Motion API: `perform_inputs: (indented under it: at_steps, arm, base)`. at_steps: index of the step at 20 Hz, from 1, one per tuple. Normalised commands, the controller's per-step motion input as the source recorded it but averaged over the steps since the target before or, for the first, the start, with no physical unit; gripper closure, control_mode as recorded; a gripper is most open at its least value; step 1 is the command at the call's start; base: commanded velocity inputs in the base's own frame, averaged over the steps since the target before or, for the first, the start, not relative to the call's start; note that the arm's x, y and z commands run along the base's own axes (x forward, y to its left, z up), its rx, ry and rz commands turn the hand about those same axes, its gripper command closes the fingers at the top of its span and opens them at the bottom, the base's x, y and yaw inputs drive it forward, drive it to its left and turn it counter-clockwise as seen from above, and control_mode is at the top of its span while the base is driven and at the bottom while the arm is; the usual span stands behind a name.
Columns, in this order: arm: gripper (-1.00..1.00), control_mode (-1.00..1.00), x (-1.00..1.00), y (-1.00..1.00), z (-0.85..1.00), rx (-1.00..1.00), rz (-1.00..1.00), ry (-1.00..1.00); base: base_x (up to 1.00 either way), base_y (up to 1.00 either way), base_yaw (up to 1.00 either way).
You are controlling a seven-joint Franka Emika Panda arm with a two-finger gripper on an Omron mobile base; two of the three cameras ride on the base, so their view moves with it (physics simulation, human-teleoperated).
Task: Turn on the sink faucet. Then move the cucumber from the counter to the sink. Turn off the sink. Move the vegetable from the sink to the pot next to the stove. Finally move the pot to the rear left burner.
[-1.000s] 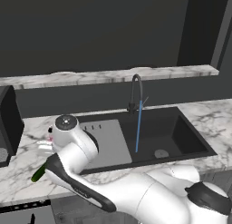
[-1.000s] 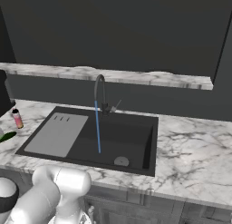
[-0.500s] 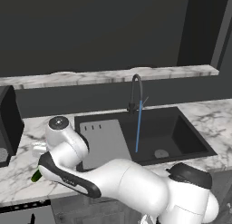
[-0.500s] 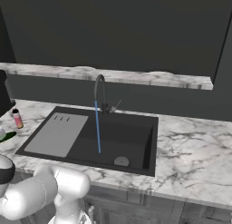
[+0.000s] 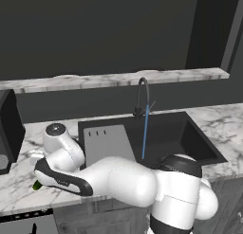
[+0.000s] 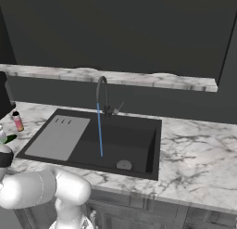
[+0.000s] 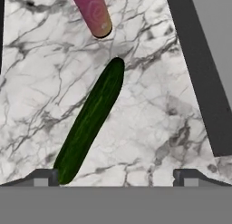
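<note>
Since a second ago our arm has swung lower and further left over the desk [image 5: 19, 181]; the tap [image 5: 142, 93] keeps running a blue stream into the sink [image 5: 171, 133]. Our pincer [image 7: 115, 175] hangs spread wide above the cucumber [image 7: 90, 121], not touching it. We count one cucumber, lying flat on the marble left of the sink, and one pink bottle [image 7: 94, 14] just beyond its far tip.
</note>
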Motion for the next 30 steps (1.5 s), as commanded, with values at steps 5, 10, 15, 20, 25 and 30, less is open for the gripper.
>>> perform_inputs:
  at_steps: [5, 10, 15, 20, 25, 30]
  arm:
    - [-1.0, -1.0, 0.14, 0.19, -0.26, 0.0, 0.0, 0.03]
    - [-1.0, -1.0, 0.1, 0.16, -0.23, 0.0, -0.01, 0.04]
    - [-1.0, -1.0, 0.1, 0.11, -0.24, 0.0, -0.02, 0.05]
    - [-1.0, -1.0, 0.11, 0.08, -0.27, 0.0, -0.02, 0.03]
    - [-1.0, -1.0, 0.11, 0.05, -0.31, 0.0, -0.03, 0.02]
    - [-1.0, -1.0, 0.09, 0.12, -0.31, 0.0, -0.02, 0.02]
  base:
    - [0.0, 0.0, 0.0]
    - [0.0, 0.0, 0.0]
    - [0.0, 0.0, 0.0]
    - [0.0, 0.0, 0.0]
    - [0.0, 0.0, 0.0]
    - [0.0, 0.0, 0.0]
